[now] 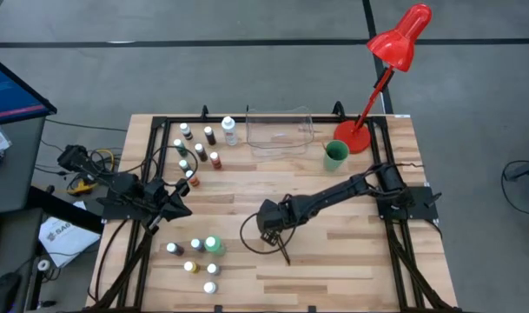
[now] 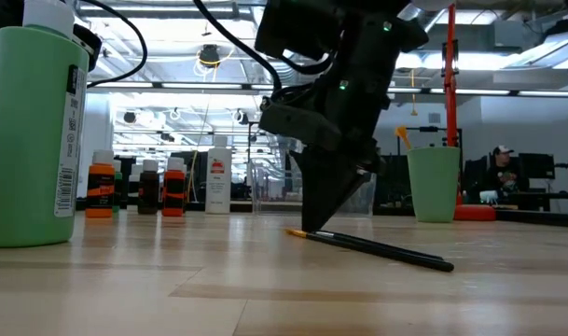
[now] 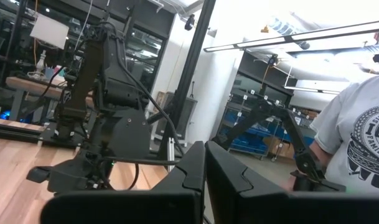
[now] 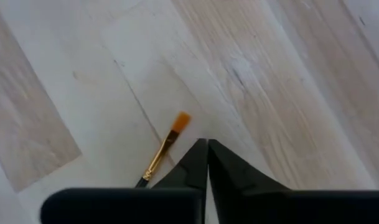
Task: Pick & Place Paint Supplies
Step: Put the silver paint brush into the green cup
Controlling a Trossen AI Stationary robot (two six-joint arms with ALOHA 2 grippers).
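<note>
High view: right gripper (image 1: 270, 233) down at table centre, brushes (image 1: 281, 251) lying at its 5 o'clock; left gripper (image 1: 179, 207) parked at table's 9 o'clock. Low view: right gripper's tips (image 2: 313, 222) touch the wood beside the brushes (image 2: 377, 248). Wrist views: both grippers' fingers pressed together, gripping nothing; orange bristle tip (image 4: 180, 119) just clear.

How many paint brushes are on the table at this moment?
2 that I can see: two brushes lying flat on the wood mid-table, an orange tip beside the shut right claw. Others could be hidden under the arms.
</note>
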